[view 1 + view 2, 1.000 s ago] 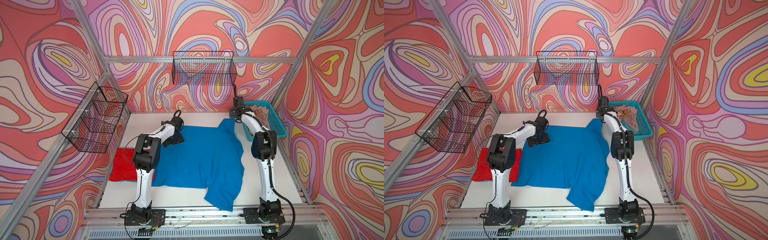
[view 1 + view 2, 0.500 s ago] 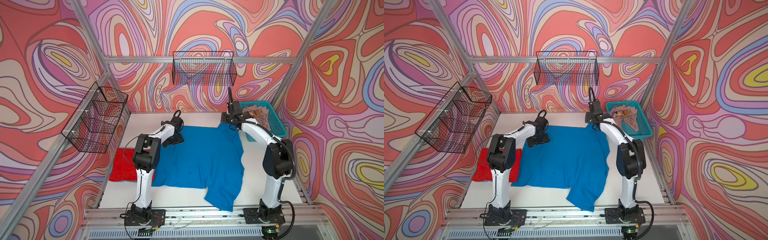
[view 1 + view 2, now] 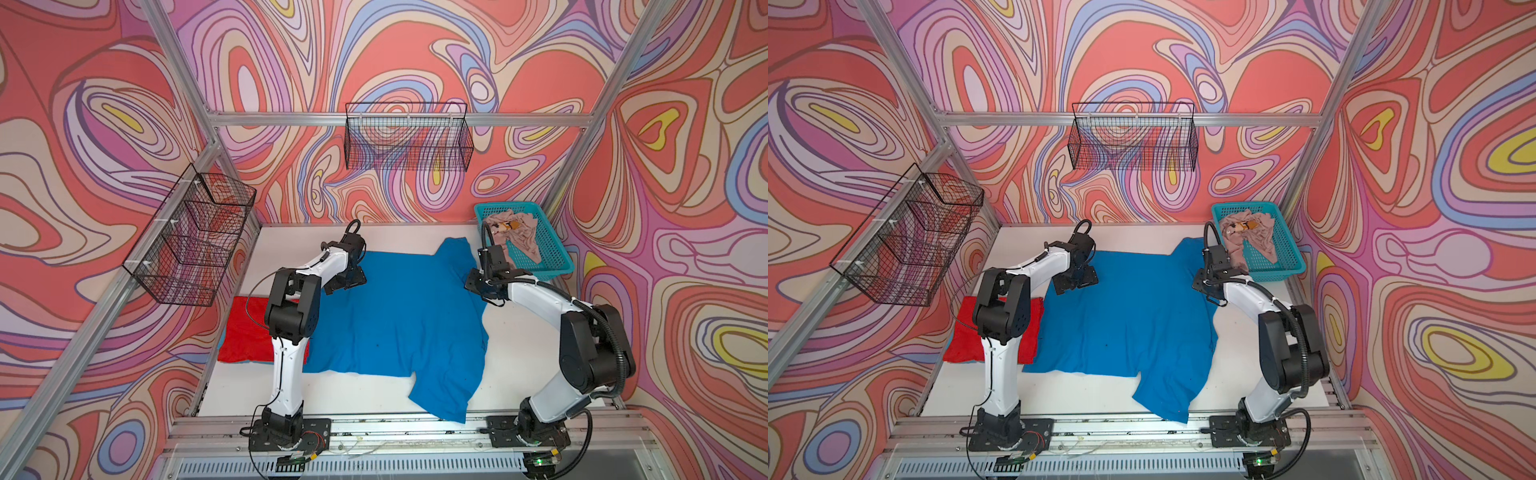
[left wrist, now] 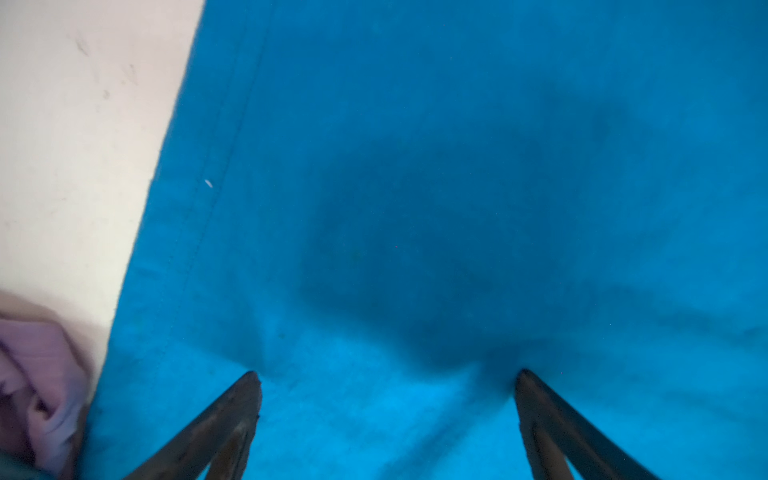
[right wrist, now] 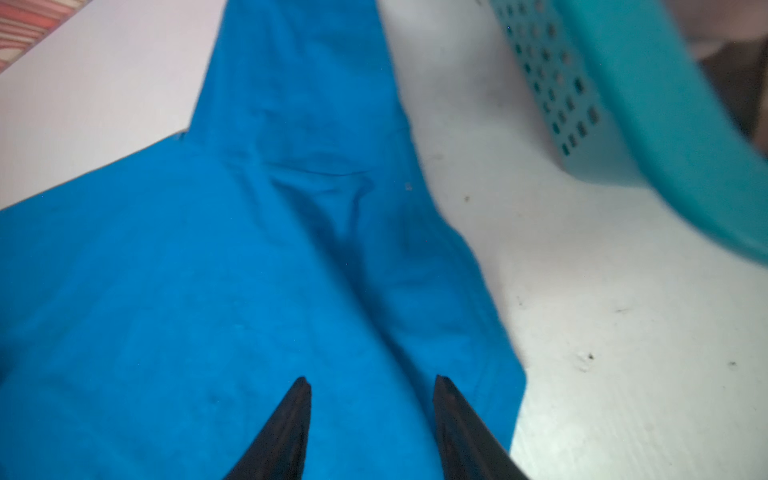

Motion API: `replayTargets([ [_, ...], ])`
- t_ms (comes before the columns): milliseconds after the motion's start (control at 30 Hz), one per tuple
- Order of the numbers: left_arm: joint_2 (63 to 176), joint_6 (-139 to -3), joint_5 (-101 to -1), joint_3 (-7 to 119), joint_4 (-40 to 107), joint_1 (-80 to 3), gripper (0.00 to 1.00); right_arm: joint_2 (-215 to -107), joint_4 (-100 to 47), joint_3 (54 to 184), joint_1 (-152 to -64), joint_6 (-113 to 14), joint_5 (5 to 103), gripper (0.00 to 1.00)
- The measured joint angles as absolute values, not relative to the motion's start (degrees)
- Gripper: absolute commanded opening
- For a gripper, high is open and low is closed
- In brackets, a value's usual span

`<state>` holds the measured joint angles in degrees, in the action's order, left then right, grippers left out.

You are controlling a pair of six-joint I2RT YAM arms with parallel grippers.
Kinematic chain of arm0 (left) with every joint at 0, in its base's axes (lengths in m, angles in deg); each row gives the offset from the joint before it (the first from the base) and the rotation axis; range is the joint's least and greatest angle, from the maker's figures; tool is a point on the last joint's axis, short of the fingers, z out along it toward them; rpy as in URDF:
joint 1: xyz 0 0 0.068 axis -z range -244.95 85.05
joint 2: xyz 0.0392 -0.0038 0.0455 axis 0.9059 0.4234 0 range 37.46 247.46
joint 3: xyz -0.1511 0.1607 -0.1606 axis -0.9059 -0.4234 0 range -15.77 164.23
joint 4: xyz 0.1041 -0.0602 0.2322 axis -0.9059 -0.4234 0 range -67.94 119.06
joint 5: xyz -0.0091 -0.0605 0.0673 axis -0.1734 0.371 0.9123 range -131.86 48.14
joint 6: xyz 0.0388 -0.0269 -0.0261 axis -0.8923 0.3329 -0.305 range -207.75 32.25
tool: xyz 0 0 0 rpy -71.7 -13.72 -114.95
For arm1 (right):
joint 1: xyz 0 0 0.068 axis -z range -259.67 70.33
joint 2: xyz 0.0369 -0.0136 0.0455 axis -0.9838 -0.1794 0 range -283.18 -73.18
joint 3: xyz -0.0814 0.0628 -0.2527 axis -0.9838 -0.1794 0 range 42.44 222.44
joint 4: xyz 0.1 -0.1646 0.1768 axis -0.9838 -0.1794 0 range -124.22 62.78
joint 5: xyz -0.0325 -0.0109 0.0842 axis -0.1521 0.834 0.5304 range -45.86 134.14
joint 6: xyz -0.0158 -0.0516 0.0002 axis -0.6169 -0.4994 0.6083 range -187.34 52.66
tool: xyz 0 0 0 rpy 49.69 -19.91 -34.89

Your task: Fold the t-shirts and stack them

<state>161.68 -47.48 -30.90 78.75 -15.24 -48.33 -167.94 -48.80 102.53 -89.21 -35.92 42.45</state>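
A bright blue t-shirt (image 3: pixel 399 316) (image 3: pixel 1125 320) lies spread flat mid-table in both top views, one sleeve trailing to the front edge. A red t-shirt (image 3: pixel 245 332) (image 3: pixel 967 332) lies folded at its left, partly behind the left arm. The beige-pink printed t-shirt (image 3: pixel 515 237) (image 3: pixel 1250 239) is crumpled in the turquoise basket (image 3: pixel 552 266). My left gripper (image 3: pixel 345 282) (image 4: pixel 386 376) stands wide open, fingertips on the blue cloth near its far left corner. Over the blue shirt's right edge, by the far sleeve, my right gripper (image 3: pixel 478 286) (image 5: pixel 372 380) is open with nothing between its fingers.
Black wire baskets hang on the back wall (image 3: pixel 409 141) and the left wall (image 3: pixel 191 241). The turquoise basket (image 5: pixel 648 104) sits close to the right gripper. Bare white table (image 3: pixel 523 340) shows to the right of the blue shirt. A metal rail (image 3: pixel 374 428) runs along the front.
The right arm has drawn back from beside the basket toward the front, elbow swinging out right, its gripper now lower over the shirt's right edge. The left arm has not moved.
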Motion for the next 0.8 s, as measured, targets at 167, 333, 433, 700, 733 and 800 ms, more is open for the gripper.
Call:
replayTargets([
  [167,161.68,-47.67,-30.33,78.86,-15.35,-49.59,0.97,-170.02,-46.90,101.81,-88.38,-35.05,46.36,0.48],
  [333,161.68,-47.65,-30.01,78.86,-15.33,-49.68,0.97,-172.88,-45.79,101.48,-88.75,-34.83,45.55,0.47],
  [433,161.68,-47.65,-30.03,78.86,-15.33,-49.68,0.97,-175.99,-46.05,102.23,-88.73,-34.94,43.19,0.46],
  [700,161.68,-47.63,-30.01,78.86,-15.30,-49.57,0.96,-180.71,-48.50,107.56,-88.83,-37.34,33.82,0.46],
  [733,161.68,-47.63,-29.98,78.84,-15.28,-49.51,0.97,-181.65,-49.26,108.67,-88.86,-37.85,32.77,0.46],
  [800,161.68,-47.63,-29.98,78.84,-15.28,-49.40,0.97,-183.53,-50.60,111.58,-88.86,-39.16,30.97,0.46],
])
